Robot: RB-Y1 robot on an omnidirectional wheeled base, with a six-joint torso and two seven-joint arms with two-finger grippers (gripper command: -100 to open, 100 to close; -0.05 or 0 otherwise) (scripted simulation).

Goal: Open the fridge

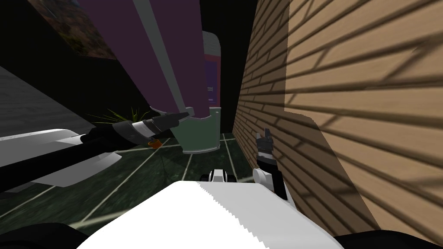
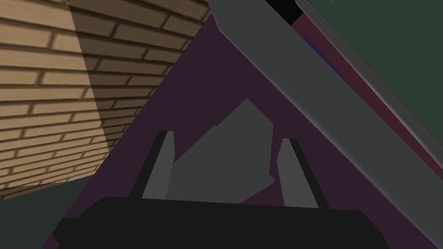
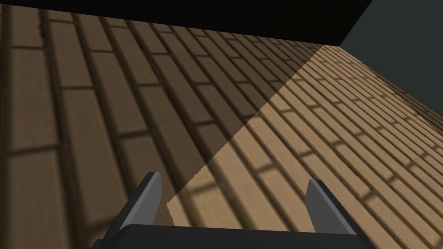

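Along the robot's right runs a brick wall (image 1: 346, 86); ahead stands the purple fridge (image 1: 184, 52) with a grey handle strip (image 1: 159, 52). The left gripper (image 2: 227, 137) is spread wide at the door, grasping nothing. The right gripper (image 3: 233, 178) gapes empty beside the wall. Small marks on the fridge are unreadable.

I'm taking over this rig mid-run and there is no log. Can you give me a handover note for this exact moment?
Left gripper: open, at the tall dark purple fridge door. A grey block shows between its fingers, beside the door's long grey bar handle. Nothing is clamped.
Right gripper: open, idle, raised at my right side.
Done: the left arm has reached the handle area.
Left: close on the handle and pull. I cannot tell whether the door is ajar yet.
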